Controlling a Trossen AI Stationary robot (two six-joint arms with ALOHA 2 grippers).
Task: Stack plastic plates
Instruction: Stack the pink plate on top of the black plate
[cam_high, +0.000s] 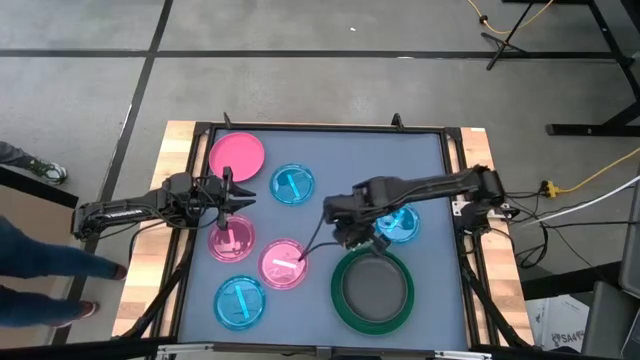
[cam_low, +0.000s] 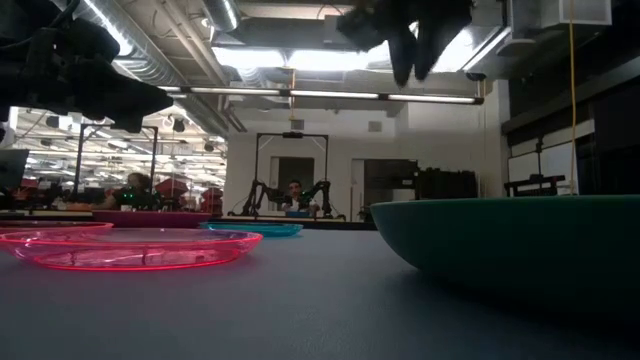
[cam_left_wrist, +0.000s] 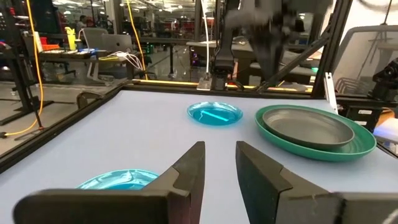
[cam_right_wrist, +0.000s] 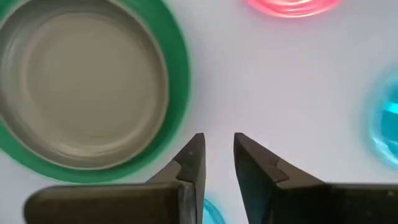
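Plates on the table, high view: one large green plate (cam_high: 372, 290) with one dark grey plate (cam_high: 376, 287) nested inside it; one opaque pink plate (cam_high: 237, 154); three small translucent blue plates (cam_high: 292, 184) (cam_high: 399, 223) (cam_high: 240, 301); two small translucent pink plates (cam_high: 231, 239) (cam_high: 284, 263); eight plates altogether; two robot arms
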